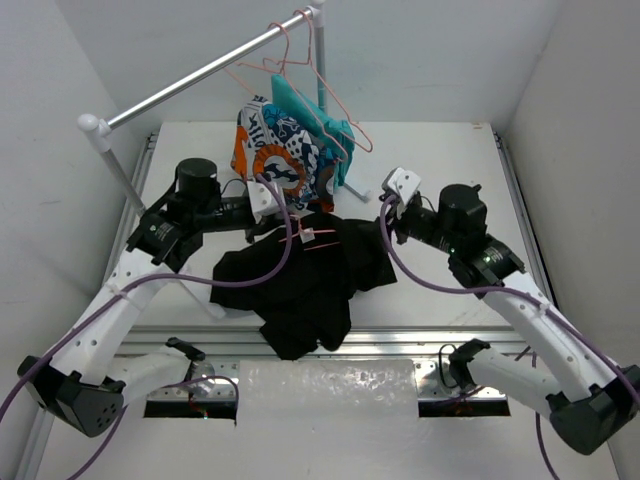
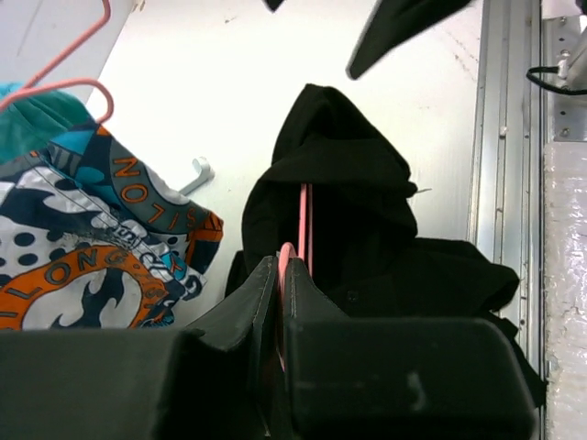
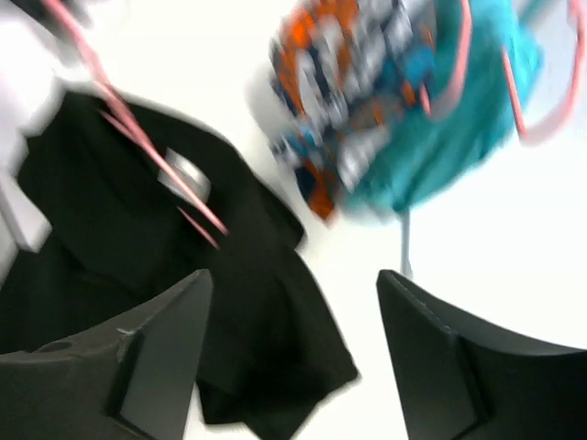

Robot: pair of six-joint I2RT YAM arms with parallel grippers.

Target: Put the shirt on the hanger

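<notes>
Two arms reach in from the near edge of the desk (image 1: 440,150) and meet over its middle. The left end effector (image 1: 285,220) is closed on the hanger (image 1: 312,241): in the left wrist view its fingers (image 2: 266,293) press together with the pink wire (image 2: 304,220) pinched between them, the wire running on into the dark cloth beyond. The right end effector (image 1: 386,212) stands open and holds nothing; the right wrist view shows its two fingers (image 3: 174,321) well apart, with shirt cloth and bare desk in the gap.

The shirt (image 1: 300,280) lies crumpled at the middle of the desk, one fold trailing to the near edge. A short stretch of the hanger shows on its far part, beside a small white label (image 1: 307,235); the rest of the frame is hidden in the fabric, so how far it sits inside the garment cannot be told. The right wrist view is blurred, yet the black shirt (image 3: 110,238) and pink hanger wire (image 3: 138,147) are plain on its left.

Toward the far edge a white rail (image 1: 200,72) slants above the desk. From it hang a patterned garment (image 1: 272,150) in orange, blue and white, a teal garment (image 1: 318,122) just beside it, and spare pink hangers (image 1: 322,80).
</notes>
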